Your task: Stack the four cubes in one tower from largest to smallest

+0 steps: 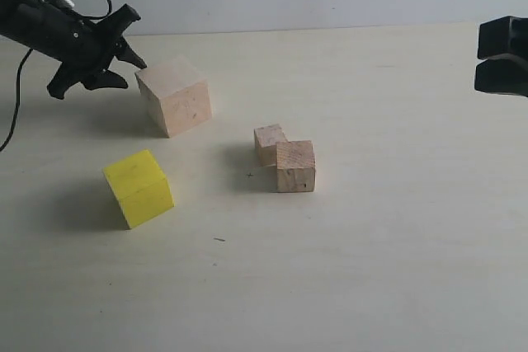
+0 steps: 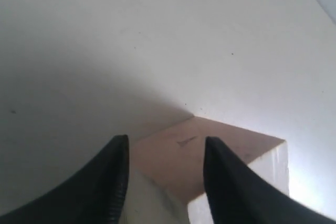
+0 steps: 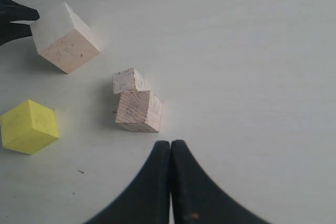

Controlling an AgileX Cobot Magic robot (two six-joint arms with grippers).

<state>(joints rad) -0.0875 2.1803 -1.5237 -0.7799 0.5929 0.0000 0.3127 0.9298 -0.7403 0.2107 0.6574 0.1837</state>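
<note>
**Four cubes on the table, left pincer open at the biggest**

Underneath everything: a pale table [image 1: 396,269].

At the back left: the left pincer [image 1: 132,72], jaws spread, tips right at the upper rear corner of the large pale wooden cube [image 1: 174,96]. Cannot tell whether touching. Gripping nothing.

At the right edge, well clear of every cube: the right pincer [image 3: 170,145], jaws pressed together, empty.

Large pale cube flat on the table, back left.

Next in size: the yellow cube [image 1: 139,188], nearer the front and a little left of the pale one, apart from it, turned corner-forward.

Toward the middle: the bigger light-brown cube [image 1: 295,166], flat on the table.

Smallest: the little light-brown cube [image 1: 270,143], touching the bigger brown one at its rear left corner.
</note>
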